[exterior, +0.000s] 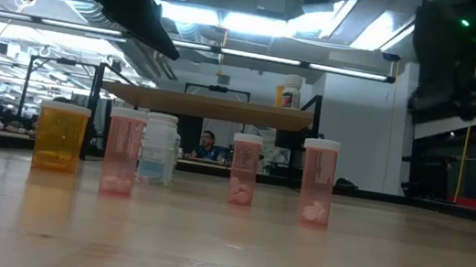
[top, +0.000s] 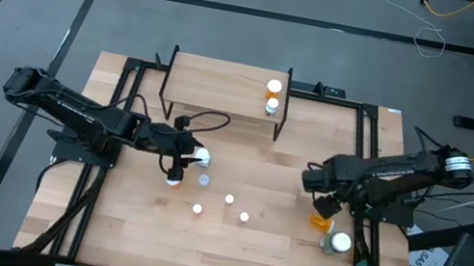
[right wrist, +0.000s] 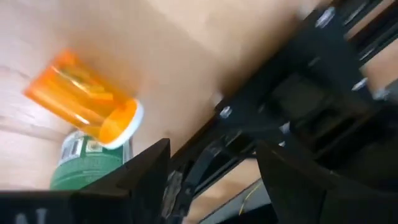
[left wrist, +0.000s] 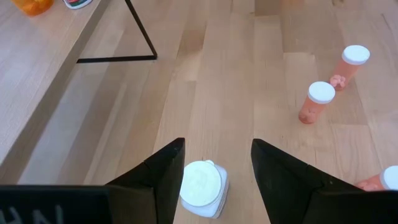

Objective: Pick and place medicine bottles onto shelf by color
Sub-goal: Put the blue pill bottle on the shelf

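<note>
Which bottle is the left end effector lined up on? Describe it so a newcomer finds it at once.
Start at the shelf at the table's far edge, then come toward the left end effector just in front of it. Between its open fingers stands a white-bodied bottle with a white cap. Unlike the pinkish bottles farther out, its body is plain white.

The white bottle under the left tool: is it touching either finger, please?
Apart. The left wrist view shows the white bottle between the open fingers, with a gap on each side.
</note>
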Controlling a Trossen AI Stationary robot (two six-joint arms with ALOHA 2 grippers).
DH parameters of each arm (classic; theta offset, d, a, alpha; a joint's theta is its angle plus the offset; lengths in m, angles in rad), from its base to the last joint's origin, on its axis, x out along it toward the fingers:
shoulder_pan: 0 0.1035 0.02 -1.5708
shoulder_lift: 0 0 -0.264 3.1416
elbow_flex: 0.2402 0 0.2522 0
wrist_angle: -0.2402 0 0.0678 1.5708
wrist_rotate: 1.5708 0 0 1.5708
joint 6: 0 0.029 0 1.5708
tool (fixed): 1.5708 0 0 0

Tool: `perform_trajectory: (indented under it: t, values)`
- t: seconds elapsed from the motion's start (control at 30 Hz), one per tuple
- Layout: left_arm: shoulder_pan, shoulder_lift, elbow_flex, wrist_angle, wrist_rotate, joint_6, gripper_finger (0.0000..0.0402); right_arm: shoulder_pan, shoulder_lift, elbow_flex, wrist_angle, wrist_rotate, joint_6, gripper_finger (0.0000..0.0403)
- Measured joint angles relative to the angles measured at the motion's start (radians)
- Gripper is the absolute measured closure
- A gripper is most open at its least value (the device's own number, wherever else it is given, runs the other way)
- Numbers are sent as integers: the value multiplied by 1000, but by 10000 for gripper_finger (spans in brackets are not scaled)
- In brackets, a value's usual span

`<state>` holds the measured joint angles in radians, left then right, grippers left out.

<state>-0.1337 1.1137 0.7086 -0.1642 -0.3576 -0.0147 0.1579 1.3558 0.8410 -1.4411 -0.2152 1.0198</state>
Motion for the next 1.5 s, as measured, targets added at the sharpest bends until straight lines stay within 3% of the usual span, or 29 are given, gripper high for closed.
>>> perform_trajectory:
  t: [0.3, 0.53, 0.7, 0.9, 1.17, 1.3, 1.5]
  values:
    - [0, 0, 0, 0, 0, 0, 221, 84, 43, -97, 122, -168, 23, 162]
    - [0, 0, 0, 0, 0, 0, 221, 112, 111, -134, 313, -203, 10, 162]
    - [0, 0, 0, 0, 0, 0, 221, 93, 118, -134, 443, -102, -4, 162]
    - [0, 0, 0, 0, 0, 0, 221, 16, 118, -134, 586, 89, -35, 162]
    - [0, 0, 0, 0, 0, 0, 221, -94, 116, -133, 622, 316, -93, 162]
    - [0, 0, 0, 0, 0, 0, 221, -127, 116, -133, 678, 320, -142, 162]
    - [0, 0, 0, 0, 0, 0, 221, -115, 116, -133, 699, 185, -153, 162]
